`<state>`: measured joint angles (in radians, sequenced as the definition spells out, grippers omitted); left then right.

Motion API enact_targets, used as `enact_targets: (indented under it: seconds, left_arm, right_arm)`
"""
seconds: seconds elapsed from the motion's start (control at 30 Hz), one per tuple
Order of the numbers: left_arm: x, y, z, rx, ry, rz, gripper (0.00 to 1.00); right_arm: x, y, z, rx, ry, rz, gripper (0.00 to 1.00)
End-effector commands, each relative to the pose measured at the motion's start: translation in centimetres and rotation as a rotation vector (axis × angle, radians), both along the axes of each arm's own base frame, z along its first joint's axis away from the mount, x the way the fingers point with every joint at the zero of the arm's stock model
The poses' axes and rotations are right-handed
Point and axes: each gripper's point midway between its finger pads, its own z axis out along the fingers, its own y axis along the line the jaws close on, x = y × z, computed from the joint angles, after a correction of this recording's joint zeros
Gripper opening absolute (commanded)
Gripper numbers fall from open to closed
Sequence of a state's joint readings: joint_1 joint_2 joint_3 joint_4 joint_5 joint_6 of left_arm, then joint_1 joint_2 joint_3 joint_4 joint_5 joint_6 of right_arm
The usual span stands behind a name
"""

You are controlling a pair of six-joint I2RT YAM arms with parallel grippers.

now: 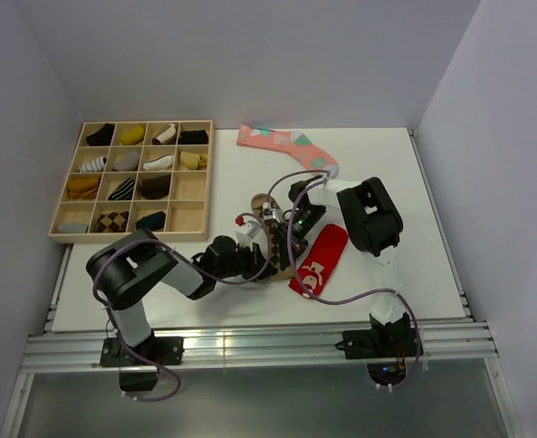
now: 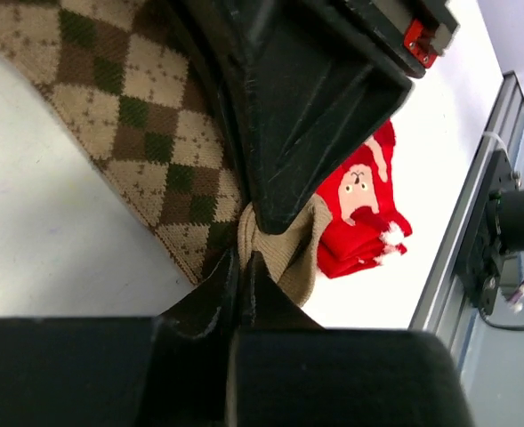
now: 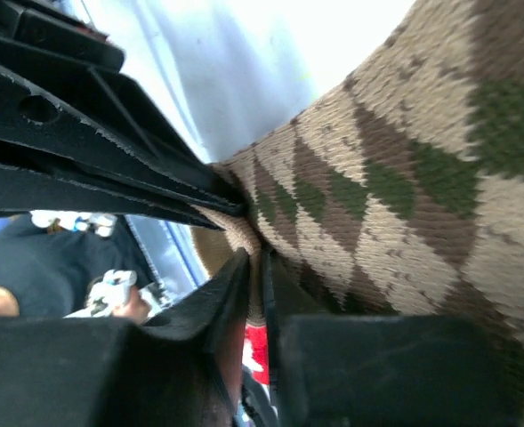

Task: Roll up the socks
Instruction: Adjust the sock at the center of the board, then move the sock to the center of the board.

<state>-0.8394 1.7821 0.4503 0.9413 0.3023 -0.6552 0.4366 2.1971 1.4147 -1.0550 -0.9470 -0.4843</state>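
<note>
The brown-and-tan argyle sock (image 1: 262, 203) lies mid-table, mostly hidden under both grippers. In the left wrist view its diamond pattern (image 2: 128, 107) spreads over the white table. My left gripper (image 2: 244, 256) is shut on the sock's tan ribbed edge (image 2: 288, 253). In the right wrist view the sock (image 3: 404, 178) fills the right side, and my right gripper (image 3: 255, 258) is shut on a fold of its tan edge. The two grippers (image 1: 261, 257) (image 1: 288, 230) meet tip to tip at the same end of the sock.
A red sock with a white figure (image 1: 318, 260) lies right beside the grippers and also shows in the left wrist view (image 2: 359, 205). A pink sock with teal patches (image 1: 286, 146) lies at the back. A wooden compartment tray (image 1: 188, 219) of rolled socks stands left. The metal rail (image 2: 475, 240) runs along the near edge.
</note>
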Motion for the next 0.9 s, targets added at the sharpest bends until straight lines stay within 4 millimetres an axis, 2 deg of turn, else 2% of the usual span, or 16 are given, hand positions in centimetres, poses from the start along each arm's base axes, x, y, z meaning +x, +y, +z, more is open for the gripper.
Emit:
enact_targets:
  seconds: [0.0,0.1,0.13,0.23,0.3,0.47,0.63,0.67,0.73,0.77,0.8,0.87]
  left_arm:
    - [-0.4,0.3,-0.4,0.060,0.080,0.038,0.00]
    - [0.0,1.1,-1.3,0.137,0.153,0.105,0.00]
    - [0.3,1.0,-1.0,0.143,0.171,0.123,0.00]
    - [0.2,1.8,-1.9,0.216,0.233,0.167,0.00]
    - [0.3,2.1,-2.0,0.244,0.259,0.193,0.00]
    - [0.8,1.9,-1.0,0.252,0.281,0.221,0.00]
    - [1.4,1.7,-0.3,0.259,0.278,0.235,0.00]
    - [1.4,1.7,-0.2,0.261,0.277,0.240,0.01]
    - [1.6,1.5,0.1,0.253,0.271,0.238,0.00]
    - [1.6,1.5,0.2,0.251,0.271,0.240,0.00]
    - [1.7,1.4,0.5,0.243,0.260,0.235,0.00]
    - [1.7,1.3,0.8,0.234,0.254,0.233,0.00]
  right_arm:
    - [2.4,0.1,1.3,0.011,-0.164,-0.003,0.20]
    - [3.2,-0.5,1.6,-0.015,-0.270,-0.010,0.30]
    - [3.5,-0.7,1.7,-0.016,-0.298,-0.016,0.33]
    - [4.6,-1.4,3.0,0.006,-0.395,-0.042,0.41]
    - [5.4,-2.2,4.0,0.017,-0.433,-0.062,0.43]
    - [5.2,-4.2,5.2,0.018,-0.465,-0.061,0.42]
    - [3.5,-6.5,2.4,-0.110,-0.455,-0.076,0.36]
    - [3.7,-7.7,1.2,-0.180,-0.486,-0.085,0.34]
    - [3.8,-8.8,0.3,-0.245,-0.505,-0.106,0.33]
    - [4.6,-9.7,-0.3,-0.298,-0.543,-0.124,0.33]
    - [4.2,-10.4,-1.0,-0.330,-0.534,-0.131,0.32]
    - [4.7,-11.6,-1.7,-0.386,-0.546,-0.151,0.32]
